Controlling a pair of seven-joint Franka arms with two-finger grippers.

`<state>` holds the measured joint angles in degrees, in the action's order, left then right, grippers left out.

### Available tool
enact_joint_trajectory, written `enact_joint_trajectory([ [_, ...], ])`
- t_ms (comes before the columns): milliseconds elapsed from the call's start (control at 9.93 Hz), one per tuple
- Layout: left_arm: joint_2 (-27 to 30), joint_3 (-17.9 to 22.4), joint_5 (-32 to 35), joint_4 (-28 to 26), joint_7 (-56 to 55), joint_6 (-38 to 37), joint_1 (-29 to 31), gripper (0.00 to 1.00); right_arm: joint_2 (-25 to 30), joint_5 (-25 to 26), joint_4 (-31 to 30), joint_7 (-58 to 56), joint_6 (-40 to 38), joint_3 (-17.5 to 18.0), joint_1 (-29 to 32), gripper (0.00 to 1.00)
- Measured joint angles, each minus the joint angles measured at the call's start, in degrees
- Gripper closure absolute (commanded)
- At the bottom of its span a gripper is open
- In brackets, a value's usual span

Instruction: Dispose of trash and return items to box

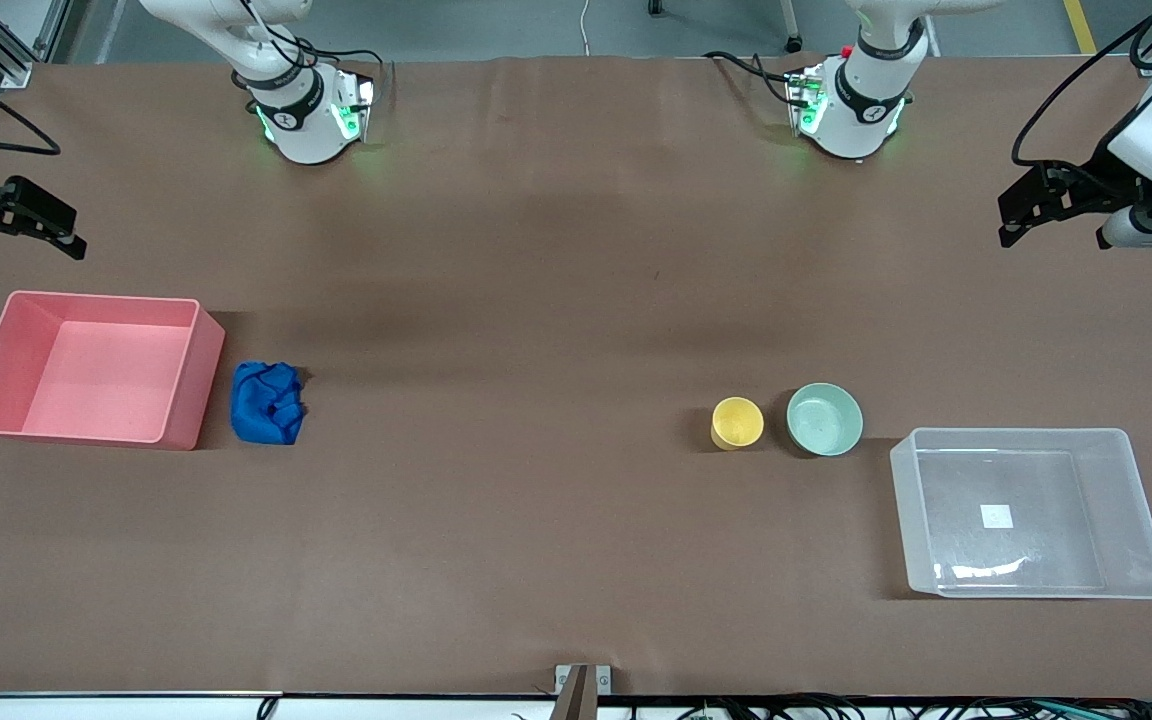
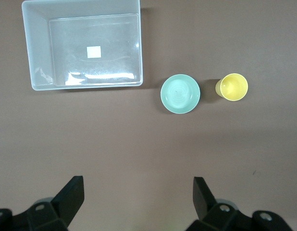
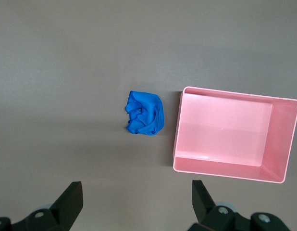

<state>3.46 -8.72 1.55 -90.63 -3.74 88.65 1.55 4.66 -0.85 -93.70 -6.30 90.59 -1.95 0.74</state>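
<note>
The blue wad of trash lies on the table beside the pink bin; it also shows in the right wrist view. The yellow cup and the mint-green bowl stand side by side, upright, near the clear box. The left wrist view shows the cup, the bowl and the box, which holds only its white label. My left gripper is open and empty, up high at the left arm's end of the table. My right gripper is open and empty, up high at the right arm's end.
The pink bin has nothing in it. Both arm bases stand along the table's edge farthest from the front camera. A small bracket sits at the table's nearest edge.
</note>
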Motion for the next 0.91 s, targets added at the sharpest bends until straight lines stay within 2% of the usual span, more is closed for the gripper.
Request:
enact_joint_trajectory([
  [403, -2.1, 0.0, 0.1, 2.5, 0.0, 0.0, 0.1, 0.00, -0.1, 0.0, 0.0, 0.0, 0.3, 0.0, 0.0, 0.00],
  [604, -6.7, 0.0, 0.1, 3.5, -0.7, 0.6, 0.0, 0.00, -0.2, 0.0, 0.0, 0.0, 1.0, 0.0, 0.0, 0.00],
  [906, -13.1, -0.1, 0.1, 2.1, -9.8, 6.0, -0.2, 0.00, -1.7, 0.1, 0.0, 0.0, 3.2, -0.1, 0.0, 0.00],
])
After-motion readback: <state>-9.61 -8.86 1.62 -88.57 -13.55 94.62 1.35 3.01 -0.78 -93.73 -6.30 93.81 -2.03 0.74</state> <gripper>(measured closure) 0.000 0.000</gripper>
